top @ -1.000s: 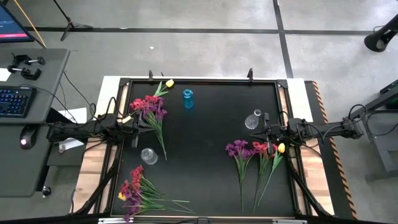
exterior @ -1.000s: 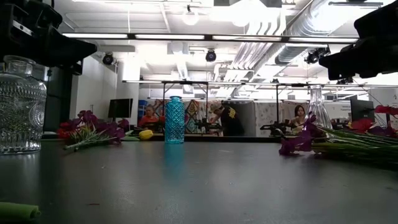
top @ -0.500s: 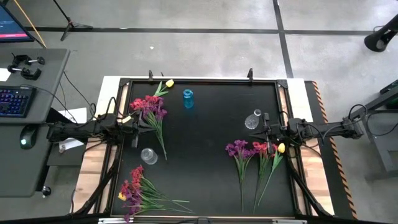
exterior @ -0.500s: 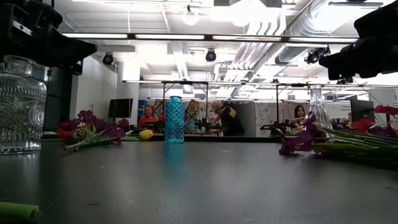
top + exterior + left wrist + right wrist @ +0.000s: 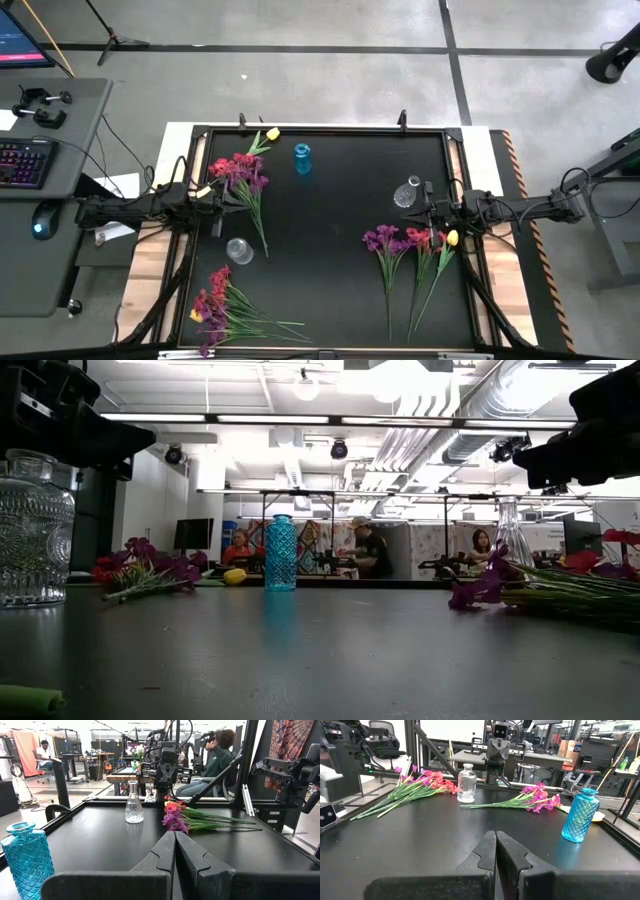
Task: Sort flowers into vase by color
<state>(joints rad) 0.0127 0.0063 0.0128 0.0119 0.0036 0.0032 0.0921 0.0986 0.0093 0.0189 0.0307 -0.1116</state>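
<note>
On your black desk [image 5: 320,250] the flowers [image 5: 243,180] lie in three bunches beside three vases, none sorted. Left pincer [image 5: 216,200] and right pincer [image 5: 428,212] are both fully closed, holding nothing. I think tangled stems may drag neighbouring flowers, or tip the blue vase [image 5: 302,158]

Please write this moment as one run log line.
left gripper: shut, empty, left table edge | right gripper: shut, empty, right edge | artificial flowers: on table | blue glass vase: empty

Open centre, cluttered edges
The table [image 5: 320,250] middle is left unobstructed; passage is narrowed by the blue vase [image 5: 302,158], two clear vases [image 5: 239,250] [image 5: 405,194], and flowers [image 5: 240,180] at both sides.
</note>
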